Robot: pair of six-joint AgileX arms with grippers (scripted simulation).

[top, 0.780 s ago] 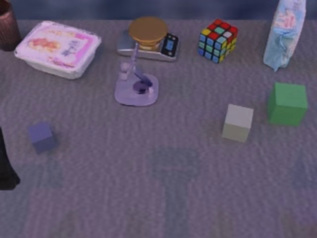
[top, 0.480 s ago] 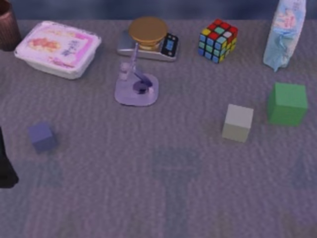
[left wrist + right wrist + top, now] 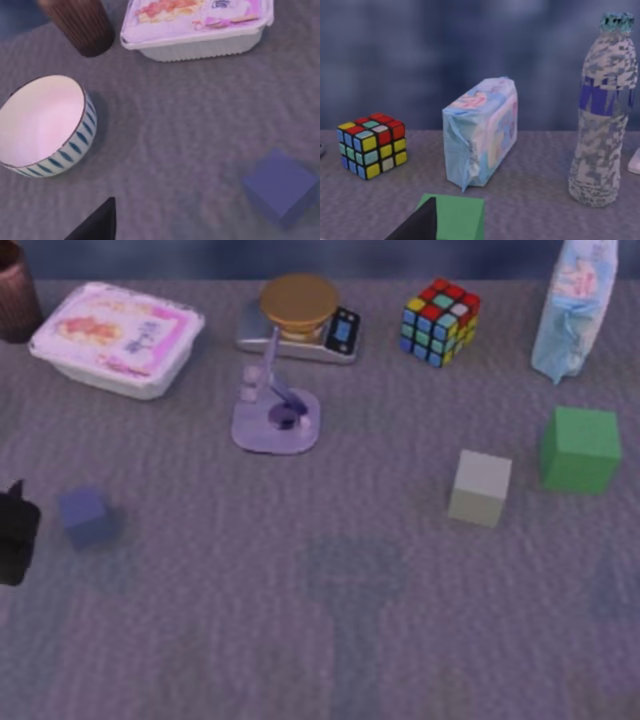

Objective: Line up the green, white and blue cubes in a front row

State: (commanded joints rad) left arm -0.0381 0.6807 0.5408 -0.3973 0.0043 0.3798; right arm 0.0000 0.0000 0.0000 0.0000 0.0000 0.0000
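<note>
The blue cube (image 3: pixel 85 517) sits at the table's left, also in the left wrist view (image 3: pixel 281 189). My left gripper (image 3: pixel 15 530) is at the left edge, just left of the blue cube and apart from it. On the right side stands the white cube (image 3: pixel 480 487), with the larger green cube (image 3: pixel 580 448) to its right and a little further back. The right wrist view shows the green cube (image 3: pixel 460 217) close below a dark tip of my right gripper (image 3: pixel 417 225). The right arm is outside the top view.
Along the back stand a brown cup (image 3: pixel 15 290), a sealed food tray (image 3: pixel 118 338), a scale (image 3: pixel 300 318), a puzzle cube (image 3: pixel 440 320) and a tissue pack (image 3: pixel 575 305). A purple stand (image 3: pixel 275 415) is in front of the scale. A striped bowl (image 3: pixel 42 122) and a bottle (image 3: pixel 605 110) show in wrist views.
My left gripper has moved away from the front along the left edge, ending level with the blue cube. The cubes have not moved.
</note>
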